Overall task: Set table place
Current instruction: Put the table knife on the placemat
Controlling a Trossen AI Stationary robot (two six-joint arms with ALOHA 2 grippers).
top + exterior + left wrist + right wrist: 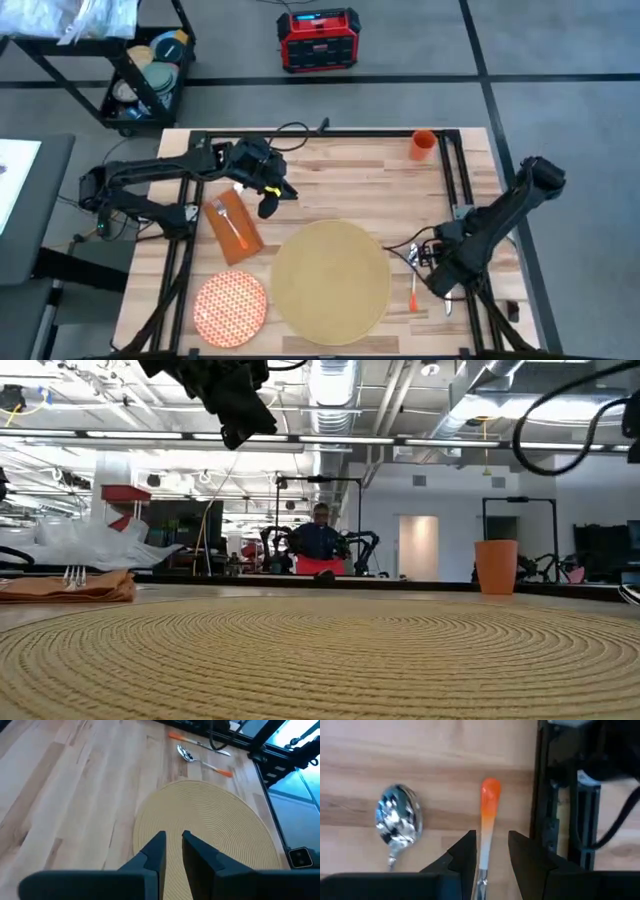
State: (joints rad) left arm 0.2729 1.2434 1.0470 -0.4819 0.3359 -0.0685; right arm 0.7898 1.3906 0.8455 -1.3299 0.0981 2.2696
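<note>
My right end effector (490, 847) sits low over the bench (340, 165), fingers narrowly parted astride an orange-handled utensil (489, 812); whether they touch it I cannot tell. A spoon (398, 819) lies just beside it. My left end effector (172, 850) hangs above the bench, narrowly open and empty, near the napkin (234, 226) carrying a fork (228, 222). The woven placemat (330, 278) lies bare, the plate (230, 306) beside it, the cup (423, 145) well apart. I see no readable writing.
</note>
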